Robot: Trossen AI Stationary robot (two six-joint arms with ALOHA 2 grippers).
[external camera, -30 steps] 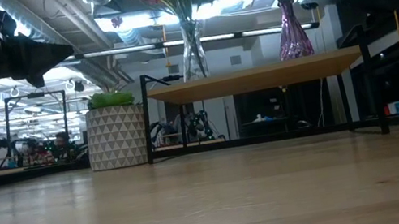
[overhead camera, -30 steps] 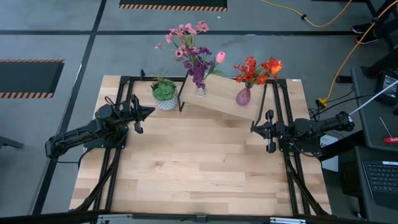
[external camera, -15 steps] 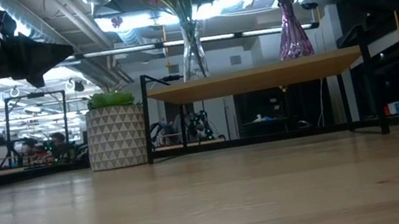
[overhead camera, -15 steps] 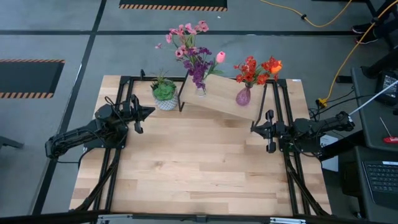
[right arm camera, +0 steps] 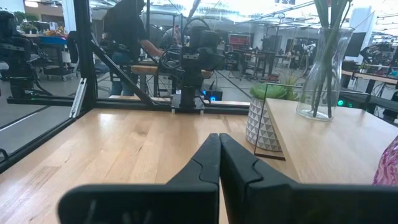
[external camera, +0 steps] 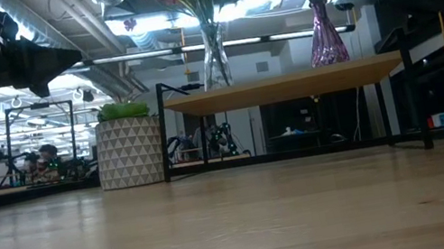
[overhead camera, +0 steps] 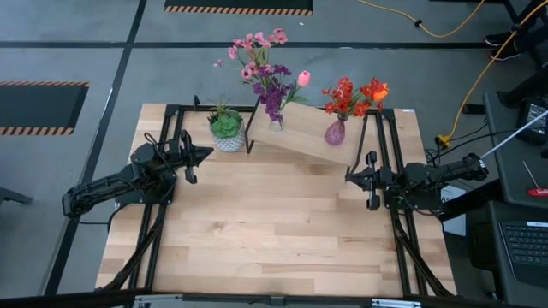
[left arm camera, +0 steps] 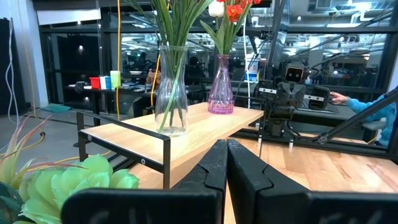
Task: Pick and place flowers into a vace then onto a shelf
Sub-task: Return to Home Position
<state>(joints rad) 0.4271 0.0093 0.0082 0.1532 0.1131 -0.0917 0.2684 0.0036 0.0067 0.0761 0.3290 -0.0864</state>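
1. The pink-and-purple artificial flowers [overhead camera: 264, 67] are standing in a tall transparent glass vase [left arm camera: 170, 90]. The red-orange artificial flowers [overhead camera: 353, 96] are standing in a slim purple glass vase [left arm camera: 220, 93]. Both vases are resting upright, well apart, on the light wooden shelf [overhead camera: 300, 144] with black metal legs, at the far edge of the wooden table [overhead camera: 274, 231].
2. The stems are probably behaving as light, springy wire. The vases are likely rigid, smooth, breakable and top-heavy. A hold on a vase's narrow waist, below the blooms, is looking safest.
3. The left gripper [overhead camera: 204, 154] is hovering over the table's left side and the right gripper [overhead camera: 351, 177] over its right side. Each has its fingers pressed together on nothing, clear of the shelf.
4. In the low view the blooms are running off the top edge. From above, petals are covering the transparent vase's mouth. The purple glass is hiding its stems' lower ends. A green plant in a white patterned pot [overhead camera: 226, 128] is standing just beside the shelf's left end.
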